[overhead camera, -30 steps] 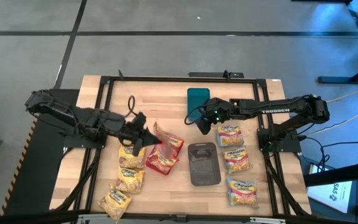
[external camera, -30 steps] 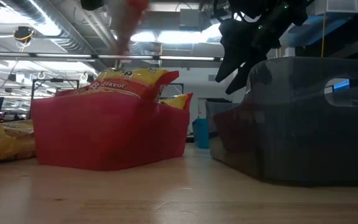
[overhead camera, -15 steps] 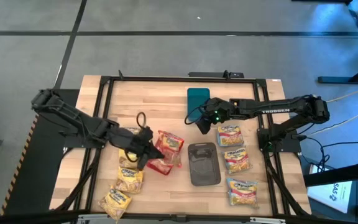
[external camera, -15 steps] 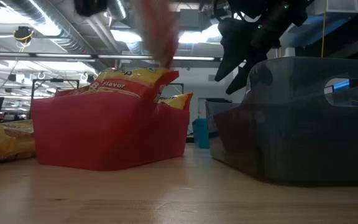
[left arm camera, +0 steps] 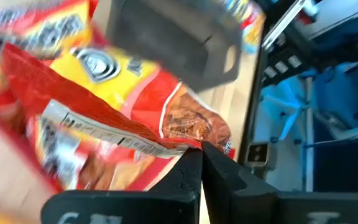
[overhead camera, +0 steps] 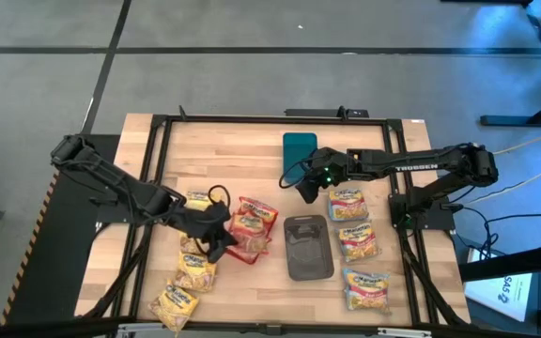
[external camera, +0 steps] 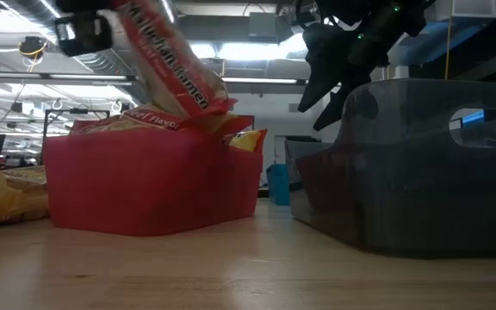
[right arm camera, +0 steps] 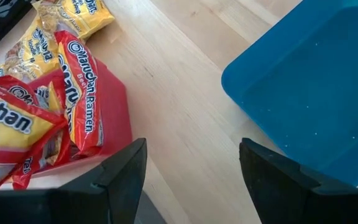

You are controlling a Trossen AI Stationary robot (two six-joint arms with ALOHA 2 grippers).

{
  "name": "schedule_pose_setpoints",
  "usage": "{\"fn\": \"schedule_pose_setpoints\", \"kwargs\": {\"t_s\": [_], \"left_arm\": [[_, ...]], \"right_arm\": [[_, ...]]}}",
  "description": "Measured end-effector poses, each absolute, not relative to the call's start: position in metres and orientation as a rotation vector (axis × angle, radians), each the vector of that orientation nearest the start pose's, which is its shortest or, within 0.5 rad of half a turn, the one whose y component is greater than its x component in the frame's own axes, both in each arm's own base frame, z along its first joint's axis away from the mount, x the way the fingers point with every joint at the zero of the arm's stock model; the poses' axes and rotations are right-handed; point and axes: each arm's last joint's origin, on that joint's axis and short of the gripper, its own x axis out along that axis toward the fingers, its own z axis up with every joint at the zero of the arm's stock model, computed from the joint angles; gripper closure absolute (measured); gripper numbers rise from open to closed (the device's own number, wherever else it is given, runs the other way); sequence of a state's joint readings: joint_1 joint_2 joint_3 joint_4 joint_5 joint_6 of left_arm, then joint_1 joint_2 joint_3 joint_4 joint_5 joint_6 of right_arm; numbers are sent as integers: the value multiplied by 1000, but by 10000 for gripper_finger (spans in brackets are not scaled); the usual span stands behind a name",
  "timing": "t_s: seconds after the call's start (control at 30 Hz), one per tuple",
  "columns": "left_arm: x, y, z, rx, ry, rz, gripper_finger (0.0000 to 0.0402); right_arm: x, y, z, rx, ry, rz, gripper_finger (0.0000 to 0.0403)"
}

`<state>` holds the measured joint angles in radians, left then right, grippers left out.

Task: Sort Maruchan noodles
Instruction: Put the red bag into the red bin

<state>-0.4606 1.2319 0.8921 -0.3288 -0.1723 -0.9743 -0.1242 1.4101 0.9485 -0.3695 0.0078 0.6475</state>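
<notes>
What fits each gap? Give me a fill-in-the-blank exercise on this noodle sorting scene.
1. The left gripper is shut on a ____ noodle packet.
2. That packet hangs over the ____ tray.
3. The right gripper is open above bare wood beside the ____ tray.
4. The grey tray holds ____ packets.

Missing words: red; red; blue; no

A red noodle packet (overhead camera: 245, 225) is hanging tilted in the left pincer (overhead camera: 225, 237) near the middle of the frame, its edge pinched, over other red packets (overhead camera: 256, 212) sitting in the pink tray (overhead camera: 231, 252). Yellow-orange packets (overhead camera: 195, 268) are lying in a line toward the lower left. Blue-and-pink packets (overhead camera: 355, 240) are lying in a column at the right.
</notes>
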Motion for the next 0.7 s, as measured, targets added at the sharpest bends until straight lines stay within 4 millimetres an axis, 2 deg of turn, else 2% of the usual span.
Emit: {"fn": "schedule_pose_setpoints", "kwargs": {"t_s": [0.47, 0.7], "left_arm": [[216, -121, 238, -731, 1004, 206, 401], [224, -124, 220, -685, 1064, 264, 401]], "right_arm": [[287, -36, 237, 652, 762, -386, 150], [287, -36, 237, 652, 762, -386, 150]]}}
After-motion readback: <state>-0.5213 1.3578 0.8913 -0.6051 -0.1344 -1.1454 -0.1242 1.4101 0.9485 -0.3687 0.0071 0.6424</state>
